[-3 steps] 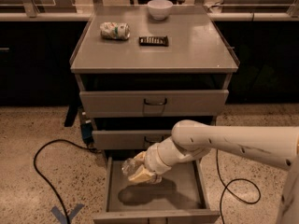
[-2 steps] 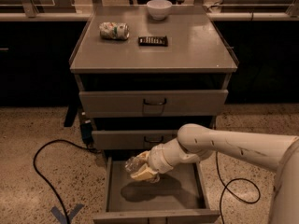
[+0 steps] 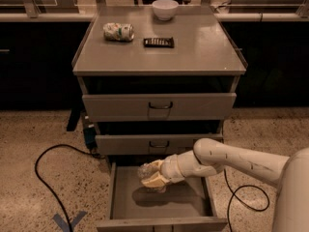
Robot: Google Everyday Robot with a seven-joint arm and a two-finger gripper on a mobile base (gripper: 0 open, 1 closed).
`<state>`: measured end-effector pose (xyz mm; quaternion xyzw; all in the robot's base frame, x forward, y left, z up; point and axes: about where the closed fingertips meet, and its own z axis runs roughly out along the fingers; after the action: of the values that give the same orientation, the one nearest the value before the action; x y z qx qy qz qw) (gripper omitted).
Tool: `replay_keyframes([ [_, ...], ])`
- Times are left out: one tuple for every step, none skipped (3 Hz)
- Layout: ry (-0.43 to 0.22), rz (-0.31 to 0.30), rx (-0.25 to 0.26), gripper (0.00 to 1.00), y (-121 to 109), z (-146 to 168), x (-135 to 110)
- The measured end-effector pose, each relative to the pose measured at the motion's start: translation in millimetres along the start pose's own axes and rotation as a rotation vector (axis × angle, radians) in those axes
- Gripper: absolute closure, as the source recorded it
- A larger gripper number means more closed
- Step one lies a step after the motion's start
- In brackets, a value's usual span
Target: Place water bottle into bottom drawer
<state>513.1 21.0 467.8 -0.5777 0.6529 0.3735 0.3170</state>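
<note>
The bottom drawer is pulled open, a shallow grey tray with a plain floor. My gripper reaches in from the right on a white arm and is shut on the water bottle, a small clear crinkled bottle. It holds the bottle over the left-middle of the drawer, a little above the floor, with its shadow underneath. Much of the bottle is covered by the pale fingers.
The cabinet top carries a crushed white-green can, a dark flat bar and a white bowl. Two upper drawers with dark handles are nearly shut. Black cables lie on the speckled floor on both sides.
My gripper with the bottle has moved slightly lower and further over the open drawer. The cabinet-top objects have not moved.
</note>
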Motion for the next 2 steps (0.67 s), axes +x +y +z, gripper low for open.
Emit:
replay_keyframes([
  [0.000, 0.000, 0.000, 1.00, -0.1, 0.1, 0.2],
  [-0.046, 0.006, 0.037, 1.00, -9.0, 7.8, 20.8],
])
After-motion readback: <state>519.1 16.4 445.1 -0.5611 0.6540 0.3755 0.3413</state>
